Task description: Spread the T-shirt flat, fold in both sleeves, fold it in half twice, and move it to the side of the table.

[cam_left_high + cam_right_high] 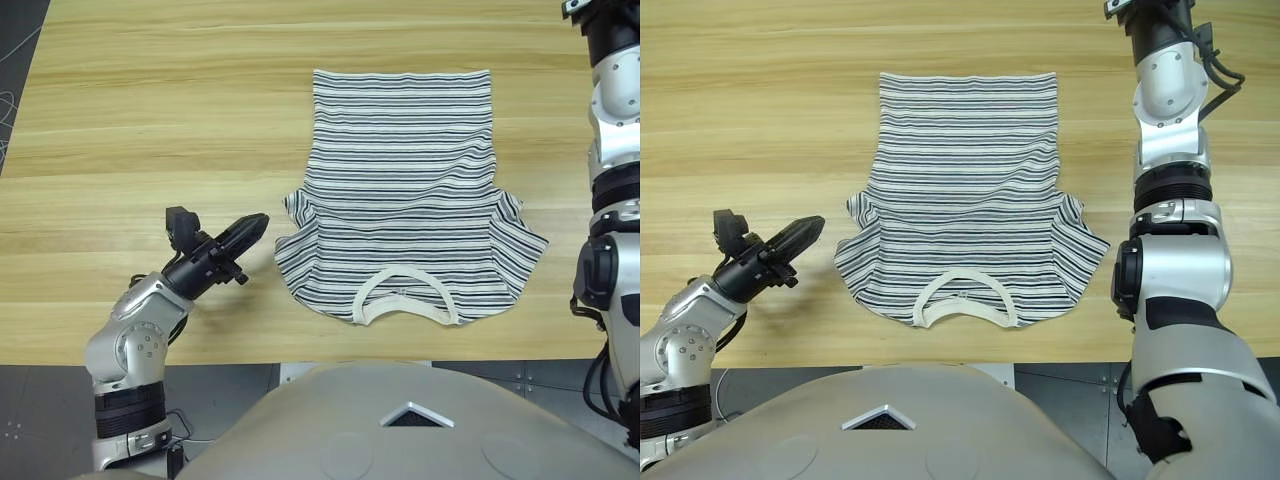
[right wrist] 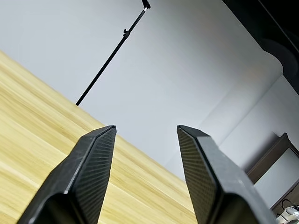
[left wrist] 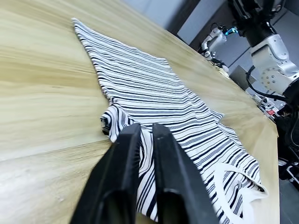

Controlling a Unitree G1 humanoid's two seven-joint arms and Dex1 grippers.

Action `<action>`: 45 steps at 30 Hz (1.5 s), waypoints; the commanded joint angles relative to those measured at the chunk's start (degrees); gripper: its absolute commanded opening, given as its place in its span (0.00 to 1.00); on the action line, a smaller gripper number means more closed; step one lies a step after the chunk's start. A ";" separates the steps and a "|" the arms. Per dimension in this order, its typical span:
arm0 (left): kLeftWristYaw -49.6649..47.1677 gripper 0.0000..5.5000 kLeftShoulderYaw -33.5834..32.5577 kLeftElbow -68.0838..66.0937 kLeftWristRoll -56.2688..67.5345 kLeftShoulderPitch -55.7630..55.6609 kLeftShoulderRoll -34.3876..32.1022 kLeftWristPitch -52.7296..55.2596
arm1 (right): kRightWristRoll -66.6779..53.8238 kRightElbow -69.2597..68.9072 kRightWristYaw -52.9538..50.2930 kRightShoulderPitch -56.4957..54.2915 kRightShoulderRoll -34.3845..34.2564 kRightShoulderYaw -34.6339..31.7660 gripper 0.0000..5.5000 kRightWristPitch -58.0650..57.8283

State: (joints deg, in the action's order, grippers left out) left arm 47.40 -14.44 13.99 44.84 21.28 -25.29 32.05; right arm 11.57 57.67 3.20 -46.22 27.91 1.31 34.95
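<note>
A black-and-white striped T-shirt point(image 1: 404, 190) lies spread on the wooden table point(image 1: 150, 130), collar point(image 1: 406, 296) toward the near edge and hem at the far side. Its left sleeve point(image 1: 298, 212) is bunched and partly tucked; the right sleeve point(image 1: 522, 240) fans out. My left gripper point(image 1: 255, 227) hovers low over the table just left of the left sleeve, fingers nearly together and holding nothing; the left wrist view has the fingertips point(image 3: 140, 133) right at the crumpled sleeve point(image 3: 112, 122). My right arm point(image 1: 1168, 90) is raised at the table's far right, and its gripper point(image 2: 147, 133) stands open, pointing over the table toward a wall.
Bare wood stretches left of the shirt point(image 1: 150, 130) and beyond the hem point(image 1: 300, 40). The table's near edge point(image 1: 200, 362) runs just below the collar. Another robot arm point(image 3: 273, 60) and equipment stand past the table in the left wrist view.
</note>
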 commanded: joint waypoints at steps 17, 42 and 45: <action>2.51 0.53 -1.10 -9.30 2.83 0.59 -0.71 7.21 | 0.52 0.52 0.36 -0.41 -0.08 0.37 0.44 0.25; -10.06 0.37 -1.19 -6.29 8.84 -4.57 -1.73 26.53 | 1.22 0.44 -0.28 0.18 -0.26 0.55 0.44 0.44; -10.21 0.26 -0.89 -6.13 8.58 -4.79 -1.63 26.02 | 1.38 0.58 -0.33 0.16 -0.37 0.66 0.44 0.43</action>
State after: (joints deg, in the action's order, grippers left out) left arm 37.80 -15.82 7.62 54.60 17.20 -26.95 58.30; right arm 12.35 58.03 2.96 -46.22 27.60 1.47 35.12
